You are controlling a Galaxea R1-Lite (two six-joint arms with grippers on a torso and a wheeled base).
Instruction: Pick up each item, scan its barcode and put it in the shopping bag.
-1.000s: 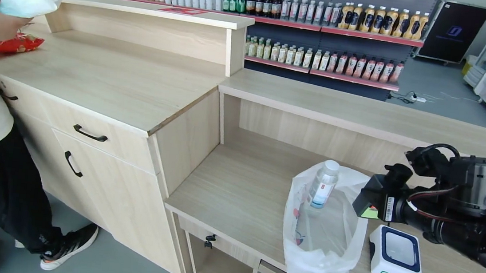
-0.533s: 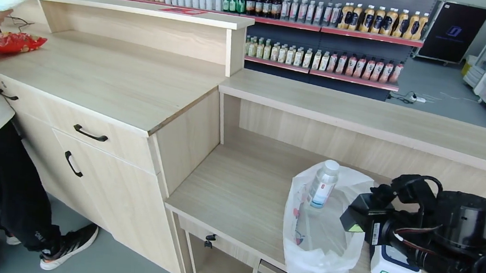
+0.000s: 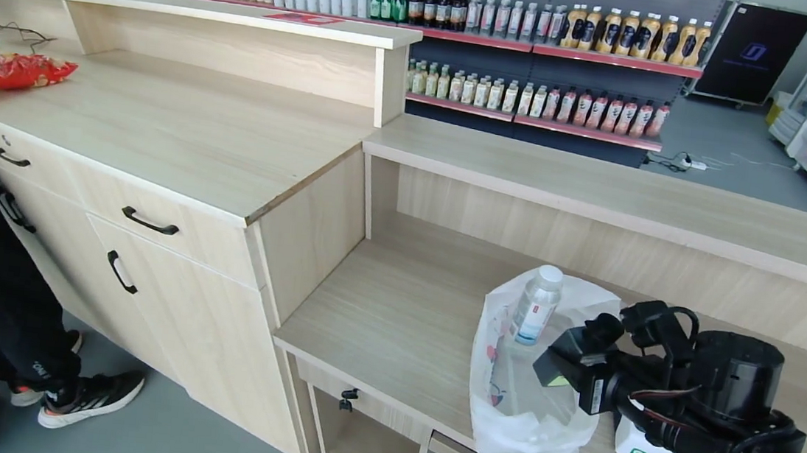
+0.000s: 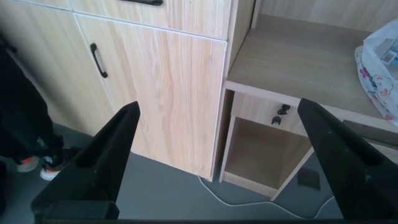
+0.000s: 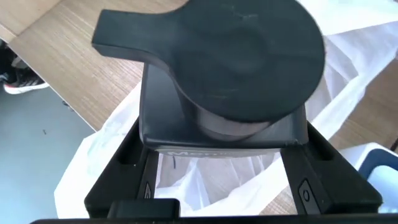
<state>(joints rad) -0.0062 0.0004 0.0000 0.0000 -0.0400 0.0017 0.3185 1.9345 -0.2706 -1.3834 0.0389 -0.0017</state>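
Shopping bag stands open on the lower bench, and 1 clear bottle with a white cap is upright inside it, so by my reading that item is done. Just beside the bag, on the robot's right, sits the white and blue scanner, partly hidden. The right gripper hangs over the bag's mouth; in its wrist view the jaws stand apart with a black object held between them. The left gripper is high in front of the cupboard, above the floor, its jaws spread wide and empty. Well apart, at the far left end of the upper bench, lies a red snack packet, untouched by either gripper. I judge that this packet is left to fetch, scan and bag; whether more items wait beyond it I cannot tell.
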